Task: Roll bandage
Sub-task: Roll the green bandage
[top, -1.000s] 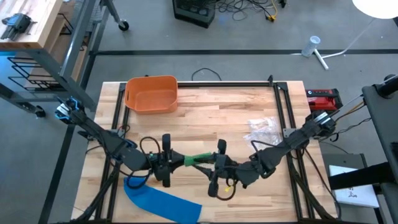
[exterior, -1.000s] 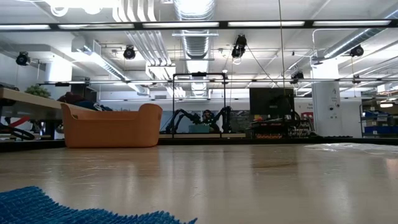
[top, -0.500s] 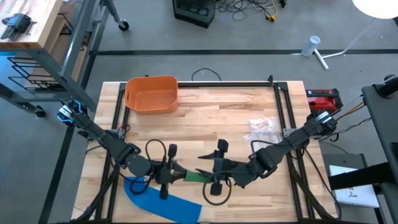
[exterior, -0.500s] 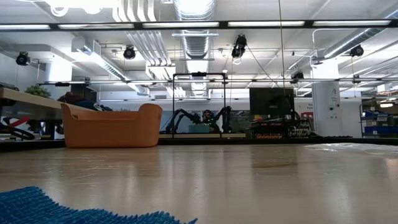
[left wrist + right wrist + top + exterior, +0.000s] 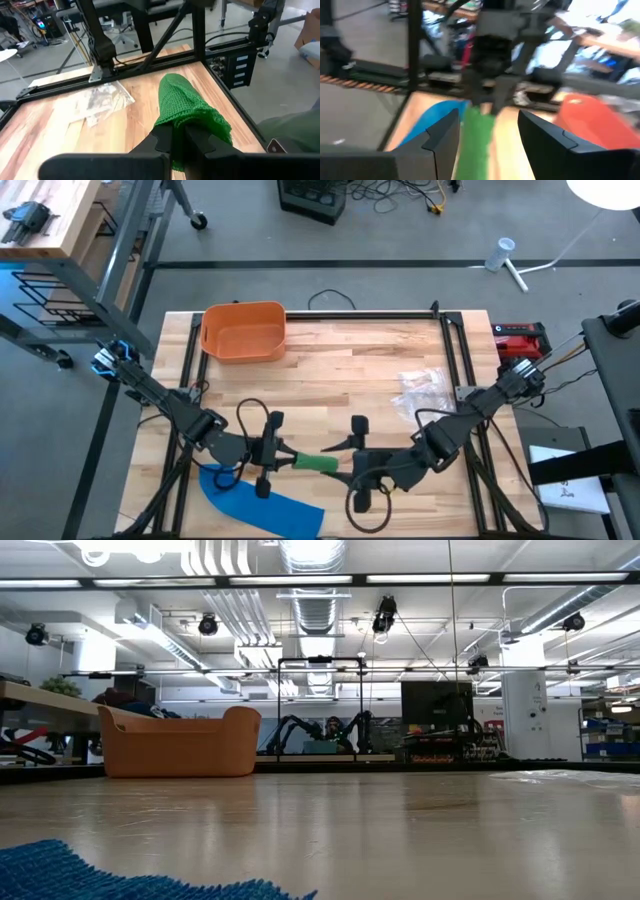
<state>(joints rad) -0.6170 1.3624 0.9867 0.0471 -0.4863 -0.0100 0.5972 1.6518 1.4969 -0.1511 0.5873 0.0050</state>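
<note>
While the green strip hangs from one end only, quick rundown:

bandage: green knitted bandage (image 5: 316,463) lies near the front middle of the table (image 5: 350,370), held at one end by the left gripper only; wrist views show loose weave, bunched and folded at the clamped end.
handling: my read is light, soft, floppy, no stiffness; will sag and twist if held at one end, not fragile, knit should give grip rather than slip.
where to grab: free end, flat across the full width, so it stays straight for rolling; pinching a corner would likely skew the roll.
left gripper: left gripper (image 5: 176,141) clamped on the bunched end of the bandage, fingers pinched tight together.
right gripper: right gripper (image 5: 486,131) fingers spread apart, bandage seen between and beyond them, nothing held.
left arm pose: reaches in low from the left edge, wrist pointing toward table centre.
right arm pose: comes in low from the right edge, wrist facing the left one, open fingers either side of the free end.
nearby: blue cloth (image 5: 262,502) at the front left, orange bin (image 5: 243,331) at the back left, clear plastic wrapper (image 5: 421,389) to the right, all apart from the bandage.
</note>
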